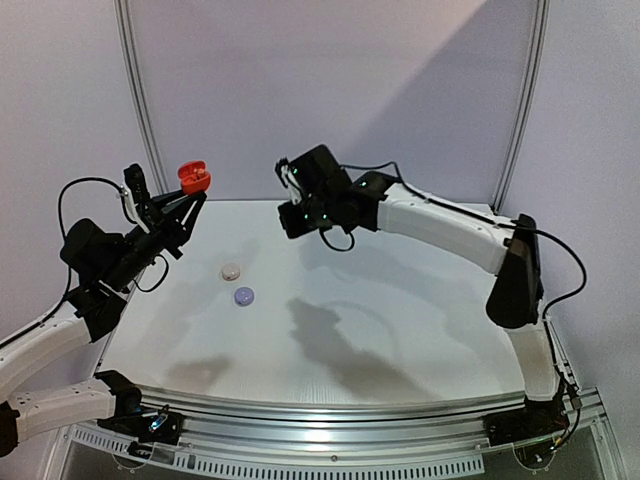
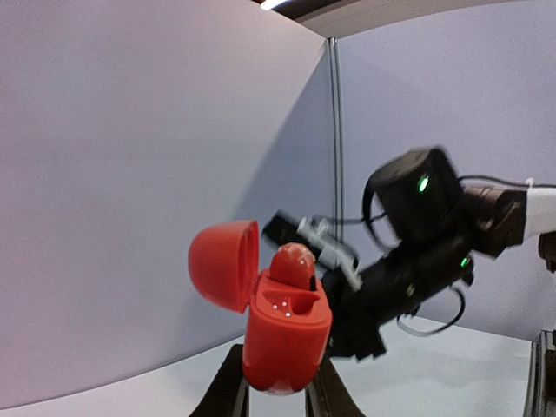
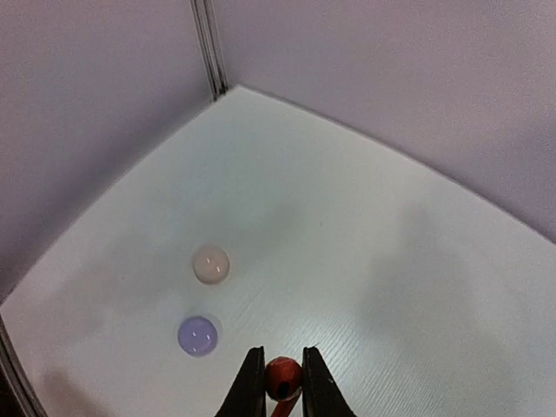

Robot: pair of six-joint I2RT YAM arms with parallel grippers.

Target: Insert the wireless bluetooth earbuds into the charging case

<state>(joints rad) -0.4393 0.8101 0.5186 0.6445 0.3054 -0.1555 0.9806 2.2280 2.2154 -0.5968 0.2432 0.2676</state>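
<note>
one red earbud (image 3: 283, 377) was pinched tight in the right gripper (image 3: 282, 358), up above the table (image 3: 391, 261). a second earbud (image 2: 293, 263) was seated in the open red case (image 2: 287, 334), which was clamped in the raised left gripper (image 2: 276, 373). a white case (image 3: 211, 264) and a lilac case (image 3: 198, 335) were parked shut on the table.

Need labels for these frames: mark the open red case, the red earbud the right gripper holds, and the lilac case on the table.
open red case (image 2: 287, 343): left wrist view, front of its lower shell.
red earbud (image 3: 283, 376): right wrist view, its rounded body.
lilac case (image 3: 198, 335): right wrist view, middle of its top.
</note>
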